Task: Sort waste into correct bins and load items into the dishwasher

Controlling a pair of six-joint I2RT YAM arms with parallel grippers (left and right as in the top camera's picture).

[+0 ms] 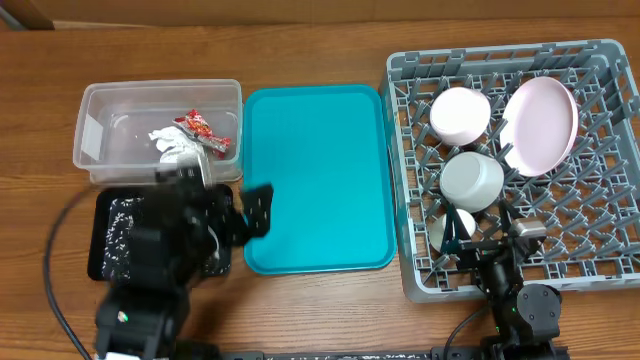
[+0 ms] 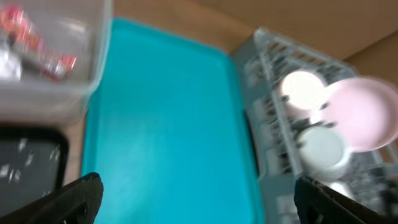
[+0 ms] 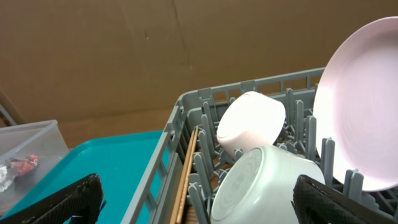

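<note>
Judging from how things lie, the sorting and loading look all but finished, and the next move probably calls only for both arms to draw clear, or for one last check for a stray scrap. Toward the far left corner of the tabletop the clear tub holds the red-and-white wrapper and the crumpled napkin. Just nearer along the left edge, the black tray carries the scattered rice. The teal tray in the middle shows nothing on it. At the right edge the dish rack has the plate standing on its rim at its far right. The bowl sits beside the plate, the grey-green cup mouth-down nearer, and the smaller white cup by the rack's near left. A thin wooden stick lies along its left wall. The left gripper hangs over the seam between black tray and teal tray, jaws spread wide and holding nothing. The right gripper hovers at the rack's near edge, likewise wide apart and empty
</note>
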